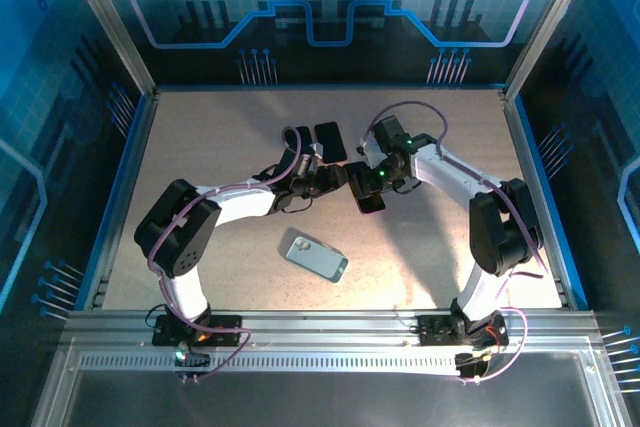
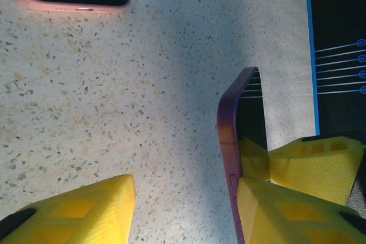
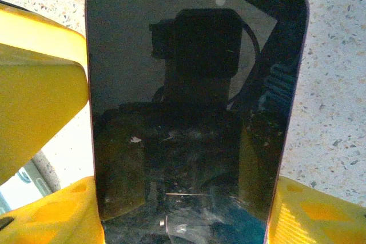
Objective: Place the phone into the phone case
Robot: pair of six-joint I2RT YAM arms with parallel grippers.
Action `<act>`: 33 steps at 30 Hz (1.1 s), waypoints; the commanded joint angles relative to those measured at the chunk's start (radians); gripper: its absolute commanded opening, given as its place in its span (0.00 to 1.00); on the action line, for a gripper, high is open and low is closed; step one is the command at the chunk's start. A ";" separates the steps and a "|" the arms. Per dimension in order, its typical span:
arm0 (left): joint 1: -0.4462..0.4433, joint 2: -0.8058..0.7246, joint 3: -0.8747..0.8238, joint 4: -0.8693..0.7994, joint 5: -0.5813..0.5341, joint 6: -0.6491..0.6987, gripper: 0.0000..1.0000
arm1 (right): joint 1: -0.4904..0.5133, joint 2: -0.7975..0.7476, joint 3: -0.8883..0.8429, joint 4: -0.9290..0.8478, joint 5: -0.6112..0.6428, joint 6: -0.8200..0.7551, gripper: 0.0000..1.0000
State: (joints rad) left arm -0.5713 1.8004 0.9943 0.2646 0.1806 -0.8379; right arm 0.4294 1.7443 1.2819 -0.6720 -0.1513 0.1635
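Presently: phone, purple-rimmed, glass-faced; likely stiff, slick, breakable, light; right claw grasps its long edges; left claw released beside its rim, over the tabletop middle.

We see a speckled table; on it lie a pale phone case and, beyond the case, a dark pink-edged slab.

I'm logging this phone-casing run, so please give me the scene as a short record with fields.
phone: purple-rimmed, dark-screened smartphone, raised roughly flat
right gripper: shut on the phone
left gripper: open, phone's edge beside one yellow finger
case: grey plastic phone case, flat on the speckled table, untouched
task: phone not yet in case
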 commanded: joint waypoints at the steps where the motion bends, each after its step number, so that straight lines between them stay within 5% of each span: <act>1: 0.001 0.012 0.022 0.043 0.000 -0.009 0.51 | 0.027 -0.040 -0.006 0.013 -0.050 0.007 0.47; 24: -0.004 0.061 0.061 0.057 0.009 -0.018 0.45 | 0.041 -0.054 0.002 0.028 -0.114 0.036 0.47; 33: -0.005 0.071 0.059 0.058 0.005 -0.020 0.23 | 0.047 -0.059 0.010 0.024 -0.136 0.042 0.49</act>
State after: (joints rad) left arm -0.5732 1.8488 1.0359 0.3256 0.1833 -0.8627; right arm 0.4595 1.7313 1.2758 -0.6640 -0.2367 0.1982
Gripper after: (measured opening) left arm 0.243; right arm 0.615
